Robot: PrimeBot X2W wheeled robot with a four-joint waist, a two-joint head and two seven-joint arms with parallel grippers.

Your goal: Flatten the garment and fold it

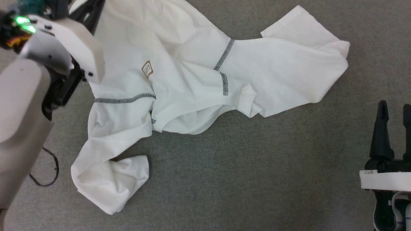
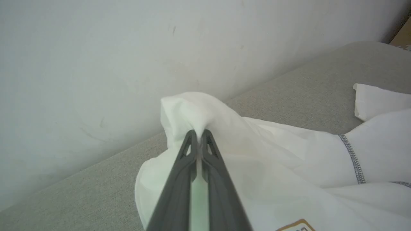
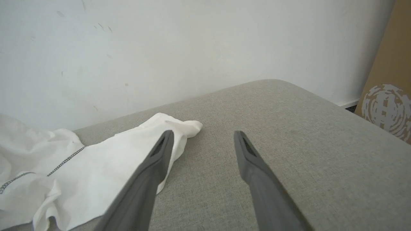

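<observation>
The shirt (image 1: 192, 73) lies crumpled on the grey bench (image 1: 257, 179), its sleeves bent and its body bunched around the small tan-edged patch (image 1: 147, 69). The left tool (image 2: 199, 134) is closed on a pinch of cloth at the shirt's edge, beyond the patch towards the wall (image 2: 96, 64). The fabric rises to a small peak at the grip, so that edge looks lifted a little off the bench. I judge that a hold on an outer edge like this is meant for drawing the body taut, since flattening has to come before any fold.

The right tool (image 3: 204, 134) stands with its fingers spread wide and nothing between them, well away from the patch on the shirt's opposite side and clear of the cloth. It is probably kept ready for a second edge — one grip alone would drag this thin fabric rather than stretch it. No fold has been made yet.
</observation>
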